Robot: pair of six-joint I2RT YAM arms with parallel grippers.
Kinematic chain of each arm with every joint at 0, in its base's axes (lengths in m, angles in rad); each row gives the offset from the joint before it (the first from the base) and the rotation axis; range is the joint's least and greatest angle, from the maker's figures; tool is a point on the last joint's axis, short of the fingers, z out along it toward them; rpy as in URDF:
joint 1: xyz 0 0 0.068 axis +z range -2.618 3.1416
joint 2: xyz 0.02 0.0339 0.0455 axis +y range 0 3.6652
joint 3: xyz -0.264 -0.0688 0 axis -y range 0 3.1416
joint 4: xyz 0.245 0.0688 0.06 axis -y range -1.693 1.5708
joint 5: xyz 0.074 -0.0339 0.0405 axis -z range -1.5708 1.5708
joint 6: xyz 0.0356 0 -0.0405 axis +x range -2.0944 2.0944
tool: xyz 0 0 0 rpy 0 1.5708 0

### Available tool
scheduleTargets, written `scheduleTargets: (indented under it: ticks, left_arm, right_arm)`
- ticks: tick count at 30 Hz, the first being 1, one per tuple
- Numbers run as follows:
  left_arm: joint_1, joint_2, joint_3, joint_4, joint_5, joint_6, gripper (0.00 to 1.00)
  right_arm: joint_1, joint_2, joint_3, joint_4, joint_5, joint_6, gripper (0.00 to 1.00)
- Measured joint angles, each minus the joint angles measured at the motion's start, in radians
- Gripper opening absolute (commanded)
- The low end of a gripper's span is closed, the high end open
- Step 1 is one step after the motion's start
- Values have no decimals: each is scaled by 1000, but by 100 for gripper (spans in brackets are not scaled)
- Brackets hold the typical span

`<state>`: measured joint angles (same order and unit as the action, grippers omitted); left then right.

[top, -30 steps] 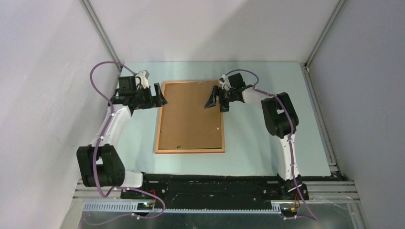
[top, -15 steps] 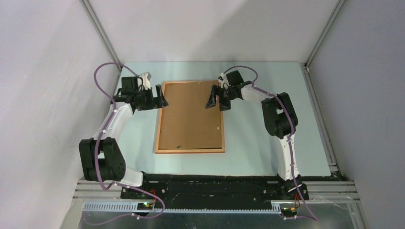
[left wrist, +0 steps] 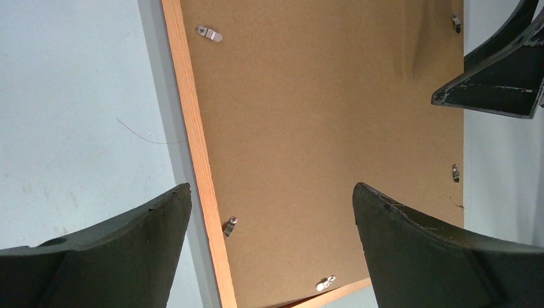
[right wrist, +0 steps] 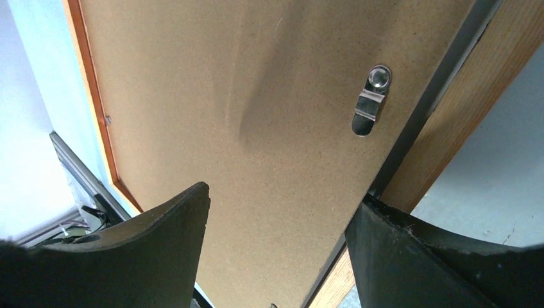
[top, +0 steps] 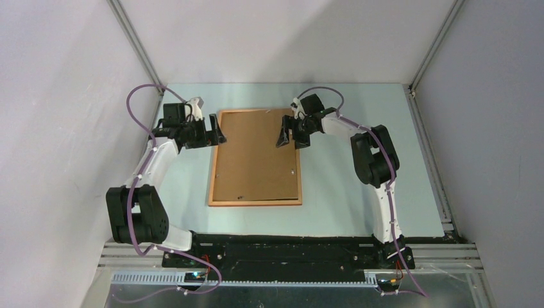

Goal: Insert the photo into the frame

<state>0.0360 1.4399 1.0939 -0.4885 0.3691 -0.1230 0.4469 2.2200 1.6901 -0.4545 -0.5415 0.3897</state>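
Note:
The frame (top: 255, 203) lies face down in the middle of the table, with the plain brown backing board's right side raised above its orange-brown rim (left wrist: 195, 141). Small metal clips (left wrist: 229, 224) sit along the board's edges. The photo is hidden. My left gripper (top: 216, 133) hovers open at the frame's far left corner, one finger outside the rim and the other over the board (left wrist: 321, 115). My right gripper (top: 289, 138) is open at the far right edge. It straddles the board (right wrist: 256, 128) and the rim (right wrist: 462, 122), near a clip (right wrist: 370, 101). Nothing is held.
The pale blue table (top: 333, 192) is boxed in by grey walls on the left, back and right. A metal rail (top: 428, 147) runs along its right edge. Both arm bases stand on the black bar (top: 282, 250) at the near edge.
The left gripper has come down slightly, and the right wrist has shifted a little toward the far edge. The frame and board have not moved.

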Motion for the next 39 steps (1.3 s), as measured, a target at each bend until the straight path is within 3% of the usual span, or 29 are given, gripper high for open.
scheduleTargets:
  ticks: [39]
  left_arm:
    - [0,-17,0,0,1,2,100]
  right_arm:
    - [15,-174,-25,-35,182,-93,78]
